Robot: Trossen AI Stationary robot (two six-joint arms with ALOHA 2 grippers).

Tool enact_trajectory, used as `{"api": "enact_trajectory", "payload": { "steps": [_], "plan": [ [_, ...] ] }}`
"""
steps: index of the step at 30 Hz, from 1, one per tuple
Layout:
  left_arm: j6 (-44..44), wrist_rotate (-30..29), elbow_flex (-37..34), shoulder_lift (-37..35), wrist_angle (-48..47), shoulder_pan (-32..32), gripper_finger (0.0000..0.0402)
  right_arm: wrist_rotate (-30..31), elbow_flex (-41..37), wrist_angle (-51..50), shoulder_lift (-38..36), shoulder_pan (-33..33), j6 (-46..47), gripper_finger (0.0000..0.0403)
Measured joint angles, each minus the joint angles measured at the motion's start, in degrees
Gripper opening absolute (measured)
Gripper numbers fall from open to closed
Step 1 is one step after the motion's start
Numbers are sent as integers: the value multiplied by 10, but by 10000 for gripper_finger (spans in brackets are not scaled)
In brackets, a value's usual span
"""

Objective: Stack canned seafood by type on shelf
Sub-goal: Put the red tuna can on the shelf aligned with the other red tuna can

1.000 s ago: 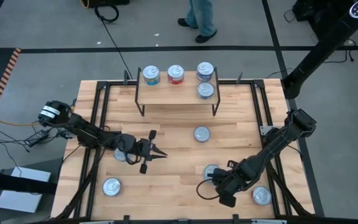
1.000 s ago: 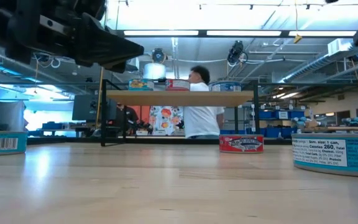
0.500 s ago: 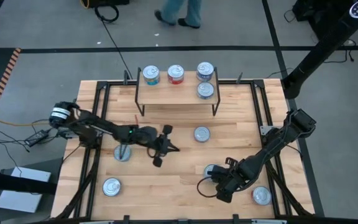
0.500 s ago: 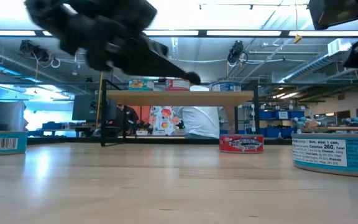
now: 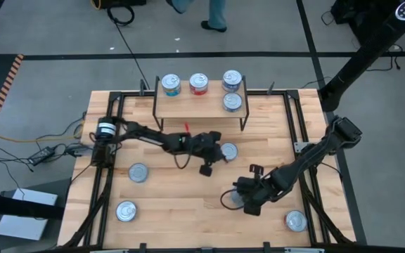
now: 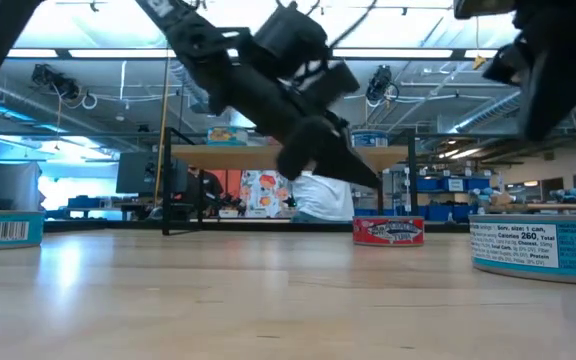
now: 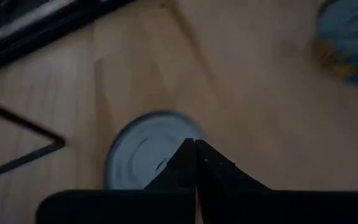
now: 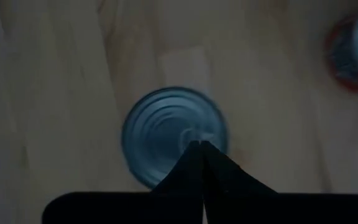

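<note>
Shelf [image 5: 199, 105] legs [image 5: 159, 119], loose cans [image 5: 138, 172] around

Both arms are dark, slim and jointed; the left arm [image 5: 153, 138] carries a white-ringed black cylinder near its base, and its fingers [image 7: 194, 163] are black tapered wedges.

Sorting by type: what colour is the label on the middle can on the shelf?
Red, on the middle can; high view shows it best.
</note>
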Motion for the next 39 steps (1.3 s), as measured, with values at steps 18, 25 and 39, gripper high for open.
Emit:
{"api": "enact_trajectory", "payload": {
  "steps": [18, 25, 39],
  "plan": [
    [48, -114, 50, 49, -109, -3, 1, 69, 0, -35, -35, 6, -31, 0],
    [19, -103, 49, 23, -191, -39, 1, 68, 0, -38, -35, 13, -29, 0],
    [-130, -8, -96, -50, -79, -56, 0, 118, 0, 42, -34, 18, -59, 5]
  ]
}}
